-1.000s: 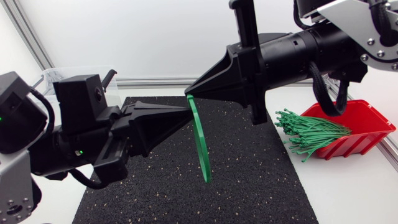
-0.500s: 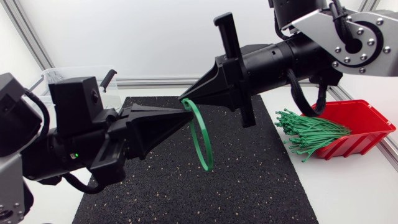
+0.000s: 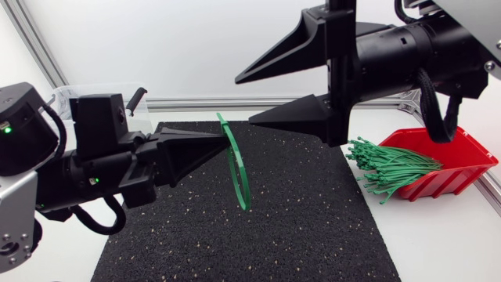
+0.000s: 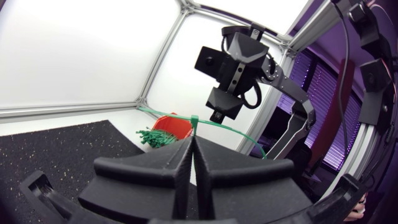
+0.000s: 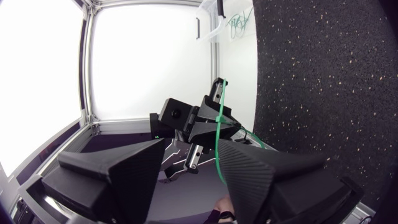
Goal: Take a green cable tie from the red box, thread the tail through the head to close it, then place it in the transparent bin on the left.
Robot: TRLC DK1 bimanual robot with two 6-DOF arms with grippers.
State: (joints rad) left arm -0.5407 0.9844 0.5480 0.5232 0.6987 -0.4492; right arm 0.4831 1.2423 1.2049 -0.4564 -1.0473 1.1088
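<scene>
A closed green cable tie loop hangs above the black mat, pinched at its top by my left gripper, which is shut on it. My right gripper hovers just right of the loop, open, its fingers well apart and clear of the tie. In the left wrist view the tie crosses the closed gripper tips. From the right wrist the tie shows ahead of the open gripper, held by the left gripper. The red box holds several green ties.
The transparent bin stands at the back left behind my left arm; the right wrist view shows green ties inside it. The red box sits at the table's right, with tie ends sticking out toward the mat.
My right gripper has opened, let go of the tie and drawn back up and to the right. The left gripper keeps the loop, which has shifted slightly left.
</scene>
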